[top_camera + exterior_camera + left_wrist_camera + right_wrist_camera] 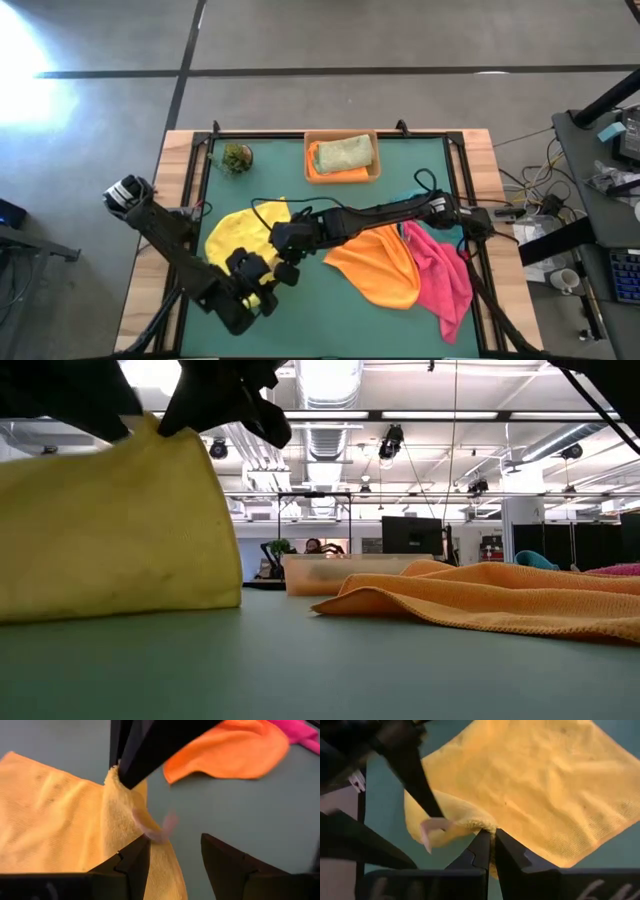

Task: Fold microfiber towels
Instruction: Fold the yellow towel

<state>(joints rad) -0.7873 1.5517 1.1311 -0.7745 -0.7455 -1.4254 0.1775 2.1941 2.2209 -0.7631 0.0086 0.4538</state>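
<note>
Evidently we judge the yellow towel [555,785] soft, light and limp, best gripped at a corner: right gripper [493,840] pinches its edge, left gripper [175,857] open alongside.

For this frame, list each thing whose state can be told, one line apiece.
yellow towel: partly flat, one edge lifted
right gripper: shut on yellow towel's edge
left gripper: open beside that edge
orange towel: loose, unfolded
pink towel: crumpled
tray: holds a folded olive towel

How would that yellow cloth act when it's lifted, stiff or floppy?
Probably floppy: the yellow towel bunches and droops where the right gripper pinches its edge. Likely light, since that small pinch holds its edge up. Its fuzzy surface should resist slipping.
</note>
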